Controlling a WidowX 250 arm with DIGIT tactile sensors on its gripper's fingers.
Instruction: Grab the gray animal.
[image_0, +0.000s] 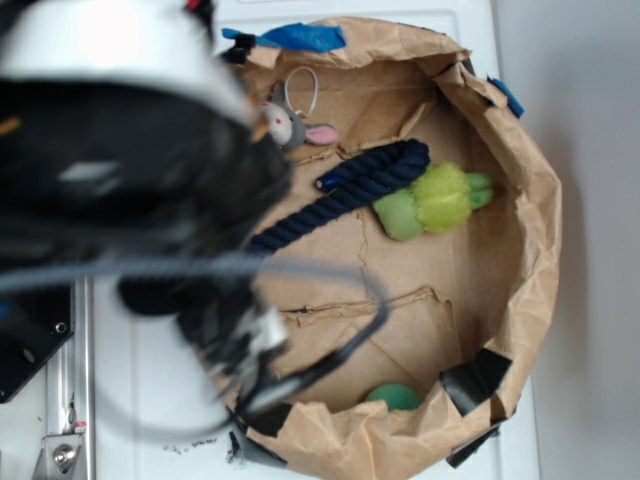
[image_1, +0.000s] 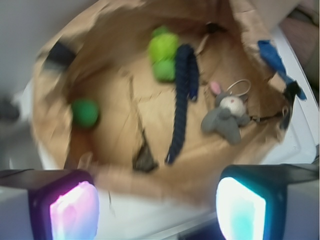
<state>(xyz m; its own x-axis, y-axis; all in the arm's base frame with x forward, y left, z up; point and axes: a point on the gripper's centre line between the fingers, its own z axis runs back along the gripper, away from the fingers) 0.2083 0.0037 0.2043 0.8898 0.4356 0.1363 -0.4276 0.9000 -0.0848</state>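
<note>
— Item one, the container?

— A brown paper tub (image_0: 535, 250) with a rolled, crumpled rim, patched with black and blue tape (image_0: 305, 38), standing on a white bench (image_0: 470, 20). Its floor is creased cardboard-brown paper.

— Item two, the gray animal?

— The gray animal (image_1: 226, 117) lies on the tub floor near the wall with the blue tape. Cream face up, one pink-lined ear showing, gray limbs splayed, white ring loop (image_1: 241, 86) at its head. In the exterior view only its head and ear show; the robot arm (image_0: 130, 170) covers the rest.

— What is next to it?

— A long navy rope (image_1: 182, 95), just beside it and running across the middle of the tub. Whether the two touch I cannot tell.

— Further entries?

— A lime-green fuzzy toy (image_1: 164, 55) at the rope's far end, touching or nearly touching it. A dark green ball (image_1: 85, 112) by the opposite wall, well apart from the animal.

— And the end effector?

— The end effector (image_1: 157, 207) hangs above the tub's near rim, outside the contents. Two pads show at the bottom of the wrist view, one glowing pink (image_1: 74, 210), one teal (image_1: 241, 210), spread wide apart with nothing between them. It has hold of nothing. The gray animal lies beyond the teal pad, not touched.
</note>
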